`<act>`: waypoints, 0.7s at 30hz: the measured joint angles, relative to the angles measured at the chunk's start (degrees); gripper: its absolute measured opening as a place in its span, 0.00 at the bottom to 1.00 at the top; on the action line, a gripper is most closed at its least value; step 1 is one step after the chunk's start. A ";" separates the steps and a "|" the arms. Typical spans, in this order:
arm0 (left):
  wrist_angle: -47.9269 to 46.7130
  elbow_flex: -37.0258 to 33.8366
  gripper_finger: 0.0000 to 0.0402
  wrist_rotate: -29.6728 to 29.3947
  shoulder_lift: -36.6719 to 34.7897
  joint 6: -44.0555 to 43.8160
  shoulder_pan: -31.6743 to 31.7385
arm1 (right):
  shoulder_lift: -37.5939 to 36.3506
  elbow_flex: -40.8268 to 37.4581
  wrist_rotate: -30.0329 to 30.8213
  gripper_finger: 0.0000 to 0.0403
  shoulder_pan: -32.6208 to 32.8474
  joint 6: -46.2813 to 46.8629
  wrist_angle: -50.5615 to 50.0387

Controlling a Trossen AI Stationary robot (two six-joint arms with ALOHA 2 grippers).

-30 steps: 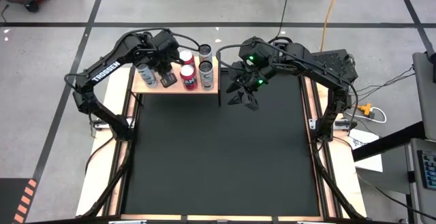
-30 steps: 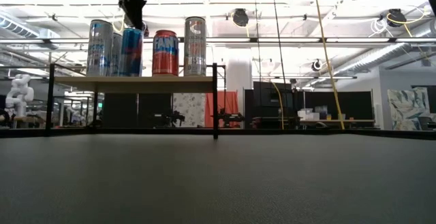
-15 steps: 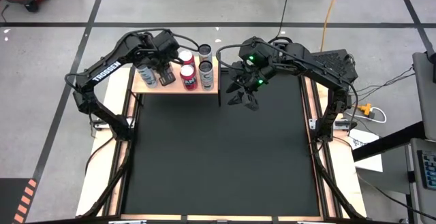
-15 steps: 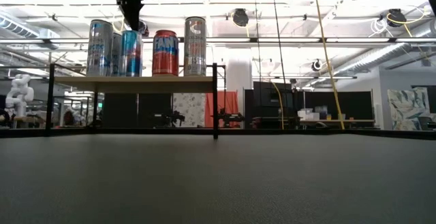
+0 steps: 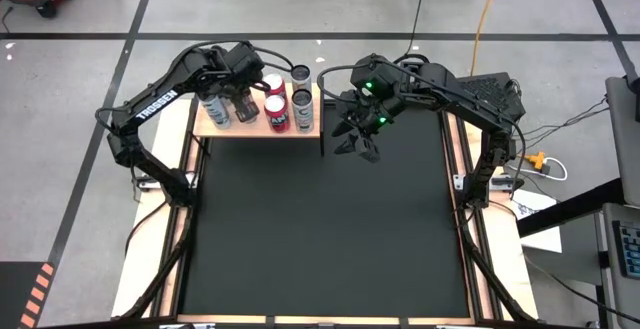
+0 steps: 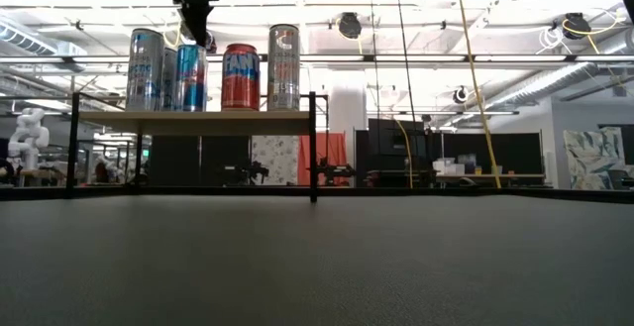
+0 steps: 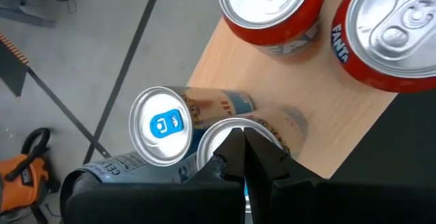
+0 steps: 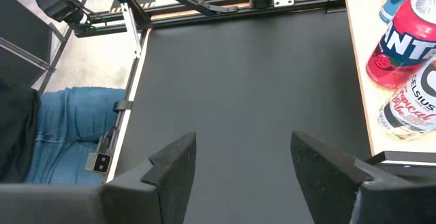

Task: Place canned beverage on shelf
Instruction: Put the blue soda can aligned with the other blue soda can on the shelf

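Note:
The shelf [image 5: 255, 127], a pale wood board on a thin black frame, stands at the mat's far left and carries several cans. Among them are a tall silver-blue can [image 6: 146, 68], a blue-and-red can [image 6: 190, 76], a red can [image 6: 241, 76] and a tall silver can [image 6: 283, 65]. My left gripper [image 6: 201, 37] is shut and points steeply down over the blue-and-red can's top [image 7: 221, 132]. My right gripper [image 5: 358, 147] hangs open over the mat just right of the shelf, with nothing between its fingers [image 8: 174, 163]. My left gripper's shut fingertips [image 7: 242, 149] stand right at the silver top of the blue-and-red can, coming from above. The fingers themselves hide the spot, so I cannot tell whether they touch it. The can stands upright on the shelf board.
The black mat [image 5: 330, 229] fills the table in front of the shelf. A black frame post [image 6: 313, 148] marks the shelf's right end. Two red cans [image 7: 272, 6] stand near the left gripper. A person's jeans-clad leg [image 8: 68, 129] shows beyond the table's edge.
My left gripper has turned a little at the wrist while staying over the blue-and-red can, and it remains shut.

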 joint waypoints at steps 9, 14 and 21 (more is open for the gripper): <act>-0.33 0.02 0.00 3.29 0.00 -0.09 0.00 | 0.00 0.00 0.00 0.54 0.01 0.00 0.00; -0.18 0.07 0.00 7.13 0.00 -0.20 -0.02 | 0.00 0.01 0.00 0.54 0.01 0.00 0.00; -0.50 0.07 0.00 7.25 0.00 -0.17 0.00 | 0.00 0.00 0.00 0.54 0.00 0.00 0.00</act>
